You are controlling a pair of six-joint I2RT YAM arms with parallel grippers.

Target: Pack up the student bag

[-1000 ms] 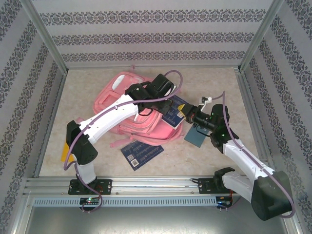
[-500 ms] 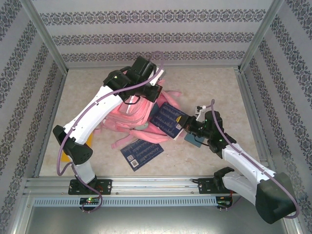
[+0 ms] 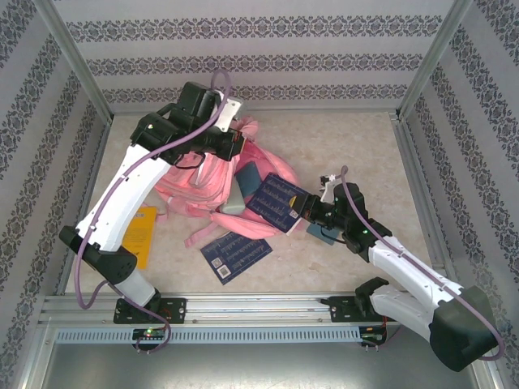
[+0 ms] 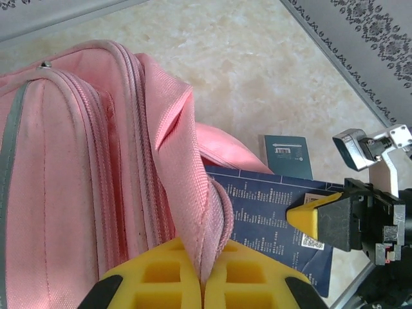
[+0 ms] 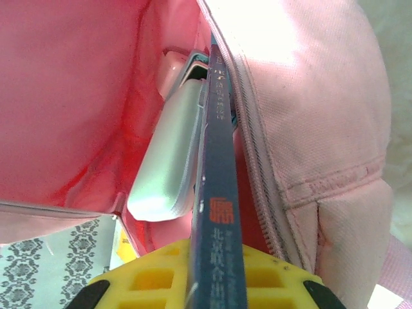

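The pink student bag (image 3: 195,182) lies mid-table with its mouth facing right. At its upper edge my left gripper (image 3: 235,139) is shut on a fold of the bag's pink fabric (image 4: 193,193), holding it up. Further right, my right gripper (image 3: 313,209) is shut on a dark blue book (image 3: 280,201), gripping it edge-on (image 5: 217,193). The book's far end sits inside the open bag (image 5: 77,84), next to a pale-green case (image 5: 168,161). In the left wrist view the book (image 4: 270,212) lies just past the lifted fabric, with the right gripper (image 4: 322,217) on it.
A second blue book (image 3: 235,253) lies on the table in front of the bag. A yellow book (image 3: 144,231) sits at the left beside my left arm. A teal notebook (image 3: 324,235) lies under my right wrist. Patterned walls enclose three sides.
My left gripper has pulled the bag's fabric back and to the left, widening the opening. My right gripper has carried the dark blue book leftward into the bag's mouth.
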